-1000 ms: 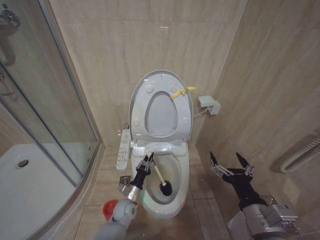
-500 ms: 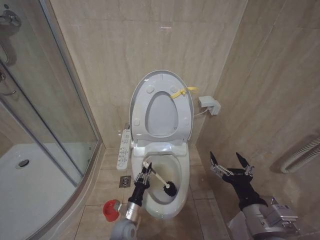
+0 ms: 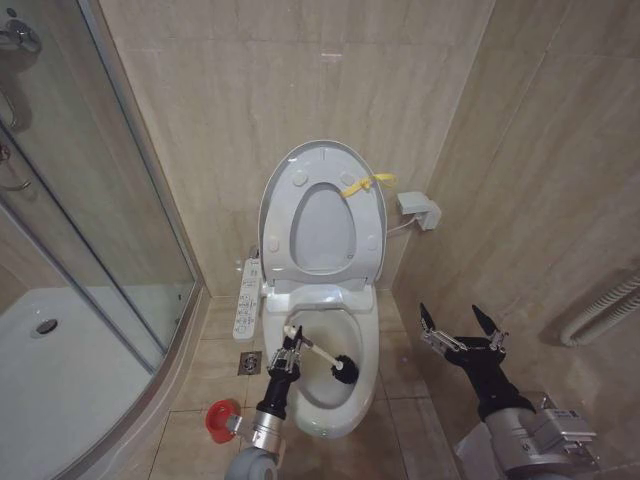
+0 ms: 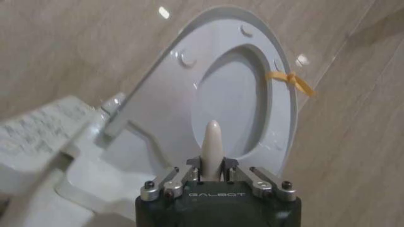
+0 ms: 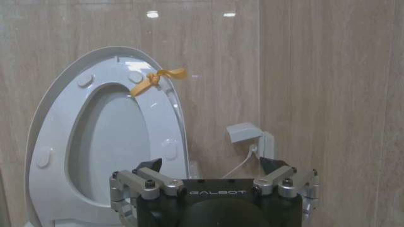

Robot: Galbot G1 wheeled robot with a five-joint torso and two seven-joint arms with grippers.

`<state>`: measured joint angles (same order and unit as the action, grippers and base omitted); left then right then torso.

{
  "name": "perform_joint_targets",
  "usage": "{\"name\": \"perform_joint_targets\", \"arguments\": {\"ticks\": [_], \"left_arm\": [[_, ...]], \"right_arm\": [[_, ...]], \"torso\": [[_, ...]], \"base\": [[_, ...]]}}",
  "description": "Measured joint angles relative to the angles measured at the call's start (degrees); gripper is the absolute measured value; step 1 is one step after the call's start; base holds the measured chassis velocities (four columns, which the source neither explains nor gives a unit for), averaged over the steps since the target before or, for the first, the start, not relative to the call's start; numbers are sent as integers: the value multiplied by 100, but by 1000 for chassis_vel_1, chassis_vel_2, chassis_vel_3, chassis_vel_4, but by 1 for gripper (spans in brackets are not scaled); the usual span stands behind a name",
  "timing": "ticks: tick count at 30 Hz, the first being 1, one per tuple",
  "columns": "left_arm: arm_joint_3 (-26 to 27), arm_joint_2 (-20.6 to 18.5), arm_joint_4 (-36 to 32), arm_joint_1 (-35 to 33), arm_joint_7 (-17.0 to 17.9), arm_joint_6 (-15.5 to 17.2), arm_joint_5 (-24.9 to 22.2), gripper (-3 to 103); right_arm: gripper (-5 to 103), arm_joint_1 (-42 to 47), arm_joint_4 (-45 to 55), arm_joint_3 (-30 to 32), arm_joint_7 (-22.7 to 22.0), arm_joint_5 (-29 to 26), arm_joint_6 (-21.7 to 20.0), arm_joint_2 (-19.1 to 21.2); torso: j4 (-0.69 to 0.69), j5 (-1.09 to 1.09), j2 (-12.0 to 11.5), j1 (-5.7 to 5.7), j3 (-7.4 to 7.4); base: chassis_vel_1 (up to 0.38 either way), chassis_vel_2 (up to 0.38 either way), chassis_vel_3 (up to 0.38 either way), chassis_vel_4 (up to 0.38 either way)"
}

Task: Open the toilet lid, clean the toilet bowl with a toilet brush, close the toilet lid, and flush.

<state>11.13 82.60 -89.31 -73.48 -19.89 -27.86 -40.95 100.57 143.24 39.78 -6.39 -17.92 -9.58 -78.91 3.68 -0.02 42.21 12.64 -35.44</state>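
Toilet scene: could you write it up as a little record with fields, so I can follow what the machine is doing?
Lid: the toilet lid is raised, leaning toward the wall, with a yellow ribbon tied at its edge
Bowl: the toilet bowl is uncovered
Brush: the toilet brush has its black head over the right side of the bowl
Left arm: the left gripper is shut on the brush handle, at the bowl's left rim
Right arm: the right gripper is open, off to the right of the toilet, holding nothing
Floor: a red holder cup stands left of the toilet
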Motion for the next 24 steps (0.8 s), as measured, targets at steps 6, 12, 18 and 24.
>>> {"name": "perform_joint_targets", "arguments": {"ticks": [6, 12, 18, 24], "left_arm": [[145, -105, 584, 583, -174, -83, 15, 22], [95, -108, 1081, 1132, -248, -140, 5, 21], [25, 2, 1631, 1666, -335, -224, -50, 21], [-38, 102, 1967, 1949, -377, -273, -91, 21]], "right_arm": [[100, 0, 0, 0, 0, 0, 0, 0], [100, 0, 0, 0, 0, 0, 0, 0], [100, 0, 1, 0, 0, 0, 0, 0], [100, 0, 0, 0, 0, 0, 0, 0]], "torso": [[-2, 2, 0, 0, 0], [-1, 1, 0, 1, -1], [-1, 2, 0, 1, -1], [-1, 2, 0, 1, -1]], "base": [[0, 0, 0, 0], [0, 0, 0, 0], [0, 0, 0, 0], [0, 0, 0, 0]]}}
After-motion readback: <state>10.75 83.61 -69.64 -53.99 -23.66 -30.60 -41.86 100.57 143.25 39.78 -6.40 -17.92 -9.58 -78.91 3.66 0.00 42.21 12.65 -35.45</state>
